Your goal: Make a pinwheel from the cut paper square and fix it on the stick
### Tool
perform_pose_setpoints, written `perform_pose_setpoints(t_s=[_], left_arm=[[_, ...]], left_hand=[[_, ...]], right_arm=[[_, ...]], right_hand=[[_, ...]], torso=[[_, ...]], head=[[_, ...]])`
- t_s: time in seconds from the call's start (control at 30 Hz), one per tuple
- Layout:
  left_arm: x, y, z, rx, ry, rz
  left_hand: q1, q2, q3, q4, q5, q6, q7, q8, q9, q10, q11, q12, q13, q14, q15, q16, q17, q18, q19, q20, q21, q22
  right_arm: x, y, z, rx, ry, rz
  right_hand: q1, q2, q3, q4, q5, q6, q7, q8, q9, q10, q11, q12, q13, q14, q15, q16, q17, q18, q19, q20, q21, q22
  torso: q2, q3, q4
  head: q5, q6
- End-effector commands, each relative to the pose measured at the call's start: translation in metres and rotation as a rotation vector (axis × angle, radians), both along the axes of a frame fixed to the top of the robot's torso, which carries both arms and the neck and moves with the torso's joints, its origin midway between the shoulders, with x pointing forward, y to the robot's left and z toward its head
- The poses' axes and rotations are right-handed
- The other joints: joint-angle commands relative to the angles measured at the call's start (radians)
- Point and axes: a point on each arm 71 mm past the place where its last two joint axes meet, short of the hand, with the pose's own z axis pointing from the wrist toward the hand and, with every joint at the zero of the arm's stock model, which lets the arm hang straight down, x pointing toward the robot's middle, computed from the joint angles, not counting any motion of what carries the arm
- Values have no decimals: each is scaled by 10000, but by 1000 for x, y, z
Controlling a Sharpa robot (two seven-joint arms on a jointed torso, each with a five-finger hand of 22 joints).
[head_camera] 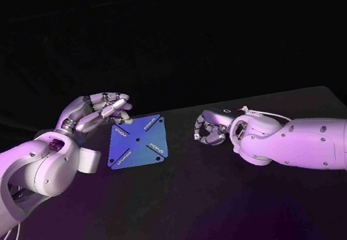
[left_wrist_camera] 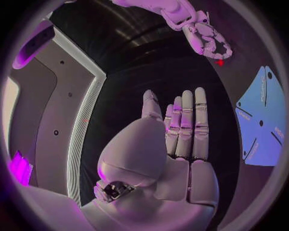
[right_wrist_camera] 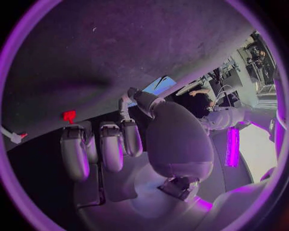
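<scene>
The blue paper square (head_camera: pixel 138 141), with cuts running in from its corners and a hole in the middle, lies flat on the black table (head_camera: pixel 188 205); it also shows as the blue paper (left_wrist_camera: pixel 262 118) and as a sliver of paper (right_wrist_camera: pixel 158 85). My left hand (head_camera: pixel 95 113) hovers over the paper's far left corner, fingers (left_wrist_camera: pixel 187 125) stretched out side by side, holding nothing. My right hand (head_camera: pixel 211 127) sits to the right of the paper, apart from it, with its fingers (right_wrist_camera: pixel 102 144) curled in on nothing. A small red thing (right_wrist_camera: pixel 69 115) lies on the table just beyond those fingers.
The same red thing (left_wrist_camera: pixel 220 62) shows under my right hand (left_wrist_camera: pixel 207 38); what it is I cannot tell. The table's far edge (head_camera: pixel 225 102) runs just behind the paper, with black cloth behind it.
</scene>
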Motion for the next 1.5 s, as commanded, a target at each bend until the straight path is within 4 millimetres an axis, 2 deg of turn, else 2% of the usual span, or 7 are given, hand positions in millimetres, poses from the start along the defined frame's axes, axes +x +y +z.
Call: perform_pose_setpoints(t_s=[0.03,0.13,0.23,0.53,1.23,1.4,1.5], left_arm=[[0,-3,-1,-65,17,-278],[0,-4,-2,-60,40,-300],[0,-4,-2,-57,53,-311],[0,-4,-3,-53,78,-338],[0,-5,-3,-36,140,-371],[0,-4,-3,-29,148,-368],[0,-4,-3,-24,152,-363]], left_hand=[[0,82,-179,-75,-34,-75,166,-1,-13,66,23,-47,-9,71,-14,-35,-9,12,76,2,-66,-13],[0,82,-179,-75,-34,-75,166,-1,-13,66,23,-47,-9,71,-14,-35,-9,12,76,2,-66,-13],[-3,85,-179,-76,-51,-85,169,-2,-15,64,25,-50,-11,68,-12,-42,-14,12,76,3,-73,-17],[-3,85,-179,-76,-51,-85,169,-2,-15,64,25,-50,-11,68,-12,-42,-14,12,76,3,-73,-17],[-21,88,-186,-77,-111,-107,176,0,-20,63,31,-57,-19,65,-5,-63,-32,10,79,8,-97,-31],[-21,88,-186,-77,-111,-107,176,0,-20,63,31,-57,-19,65,-5,-63,-32,10,79,8,-97,-31],[-21,88,-186,-77,-111,-107,176,0,-20,63,31,-57,-19,65,-5,-63,-32,10,79,8,-97,-31]], right_arm=[[1,2,-3,-162,-387,-147],[1,6,-8,-201,-413,-137],[2,9,-11,-246,-437,-131],[8,14,-16,-611,-628,-229],[11,27,-26,-1021,-575,-64],[11,27,-27,-1008,-600,-77],[11,26,-26,-971,-658,-89]], right_hand=[[-90,11,3,38,-65,-48,12,-49,7,-1,75,-20,955,1043,-12,40,2635,-141,1046,-54,54,2630],[-90,10,5,36,-71,-45,11,-48,10,4,74,-15,961,1043,-11,40,2635,-141,1046,-53,54,2630],[-90,10,5,36,-71,-45,11,-48,10,4,74,-15,961,1043,-11,40,2635,-141,1046,-53,54,2630],[-87,5,9,31,-83,-44,10,-49,14,8,73,-12,966,1043,-11,40,2635,-141,1046,-52,54,2630],[-71,-87,24,-30,-164,-113,31,-103,17,-35,87,-55,921,1043,-2,40,2635,-141,1046,-39,54,2630],[-92,-161,45,-54,-225,-246,88,-207,-11,-81,132,-98,877,1043,30,40,2635,-141,1046,-16,54,2630],[-139,-256,69,-59,-287,-510,190,-400,-87,-176,216,-188,778,1043,96,40,2635,-141,1046,32,54,2630]], torso=[[-46,43,-10],[-43,64,-4],[-30,51,-18],[-31,33,1],[-30,48,-13],[-37,48,-16],[-41,45,-19]], head=[[31,-47],[53,-74],[64,-97],[35,-140],[89,-201],[80,-210],[81,-207]])
